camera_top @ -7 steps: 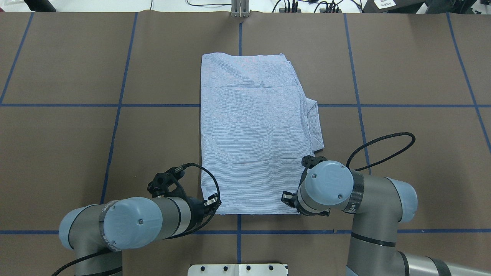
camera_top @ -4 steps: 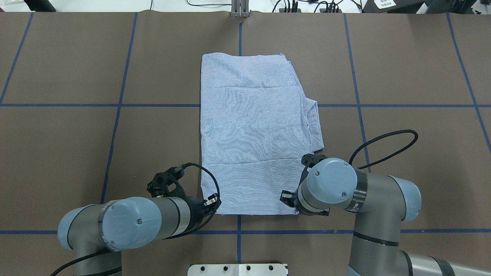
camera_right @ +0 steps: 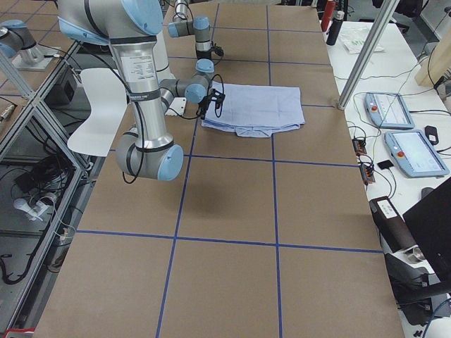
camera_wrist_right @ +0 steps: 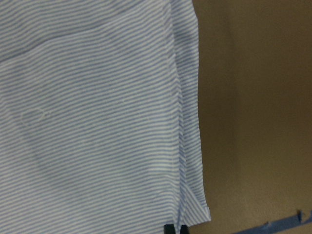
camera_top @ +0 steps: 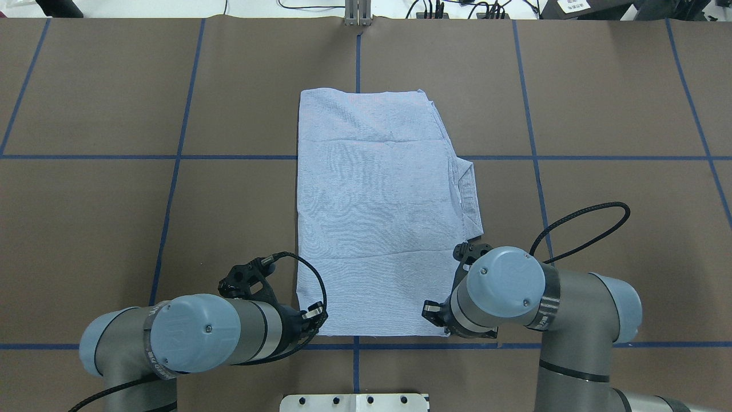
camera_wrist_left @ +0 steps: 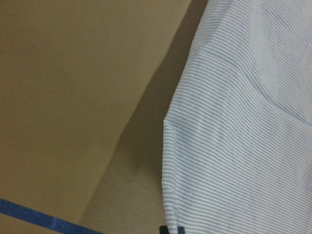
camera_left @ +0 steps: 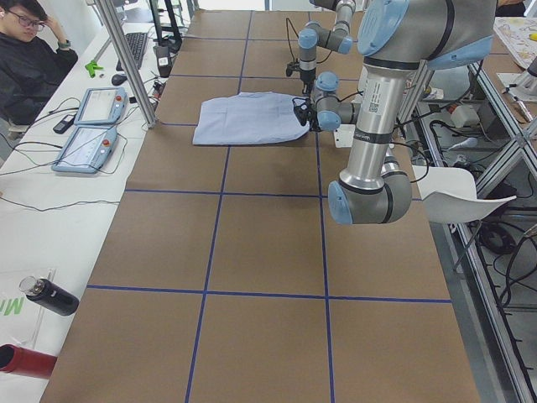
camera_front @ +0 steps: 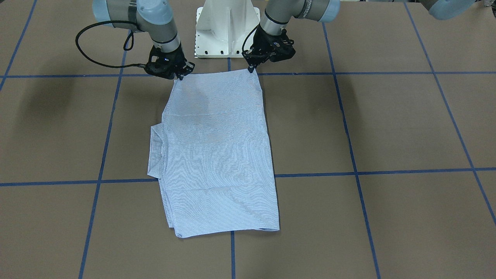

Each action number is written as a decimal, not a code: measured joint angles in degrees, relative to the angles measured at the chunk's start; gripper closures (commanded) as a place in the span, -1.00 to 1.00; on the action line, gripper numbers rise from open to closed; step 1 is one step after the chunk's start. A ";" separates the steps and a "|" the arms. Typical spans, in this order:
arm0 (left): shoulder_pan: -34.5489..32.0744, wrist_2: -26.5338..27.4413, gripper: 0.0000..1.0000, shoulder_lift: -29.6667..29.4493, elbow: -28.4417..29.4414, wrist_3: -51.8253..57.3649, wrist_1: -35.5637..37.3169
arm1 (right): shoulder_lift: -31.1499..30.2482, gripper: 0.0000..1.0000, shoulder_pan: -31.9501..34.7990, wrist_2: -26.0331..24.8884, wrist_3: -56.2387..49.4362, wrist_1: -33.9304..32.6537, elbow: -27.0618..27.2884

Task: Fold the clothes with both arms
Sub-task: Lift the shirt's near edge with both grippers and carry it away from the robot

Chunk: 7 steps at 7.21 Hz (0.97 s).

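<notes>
1. Pincer on the left arm (camera_front: 252,69): clenched on the shirt's (camera_top: 372,212) 7 o'clock corner. My left wrist view shows the black tips closed over the striped hem.
2. The shirt lies flat mid-bench (camera_top: 114,229), folded into a tall rectangle, with a narrow flap (camera_top: 469,194) poking out at 3 o'clock. Against a second ago in the overhead view, the whole cloth has slid toward 6 o'clock. Its far edge has come nearer, and its near hem now sits just short of the blue tape line (camera_top: 400,345).
3. The right pincer (camera_front: 181,76) is clenched on the 5 o'clock corner, its tips closed over the hem in the right wrist view.
4. Both arms drew back together, so the rectangle stayed square, with no skew that I can see. I read this as a straightening drag with both grips holding. The next fold, probably near hem up toward 12 o'clock, is not yet begun.
</notes>
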 measured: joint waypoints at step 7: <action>-1.23 -2.21 1.00 -1.32 -5.04 0.94 1.34 | 0.05 1.00 7.79 8.76 -4.37 0.26 2.79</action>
